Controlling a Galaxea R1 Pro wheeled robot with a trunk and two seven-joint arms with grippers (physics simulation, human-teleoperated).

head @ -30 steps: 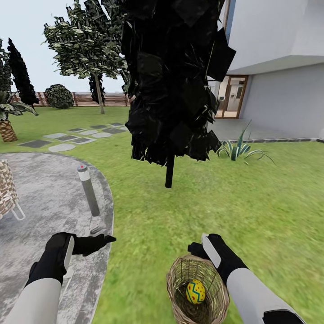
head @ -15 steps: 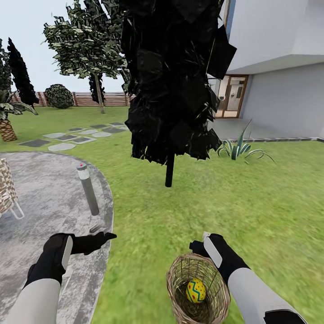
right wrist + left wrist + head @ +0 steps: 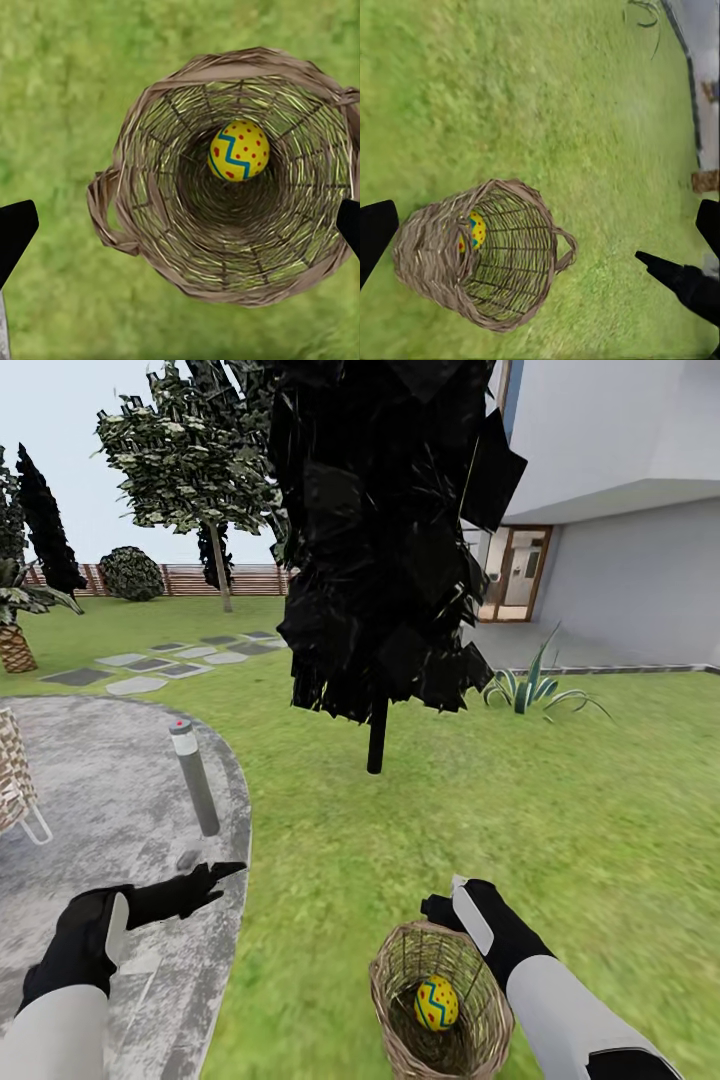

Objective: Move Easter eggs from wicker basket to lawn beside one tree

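egg point(image 3: 239, 150) in basket point(image 3: 150, 225) between open jaws

the head camera looks forward and down across the lawn point(image 3: 600, 810), the wicker basket point(image 3: 440, 1010) close below it. the right wrist camera looks straight down into the basket from near; the left wrist camera views it obliquely from farther off.

Bright, even daylight, soft shadowless render, slightly blurry grass, pitch-black unlit foliage.
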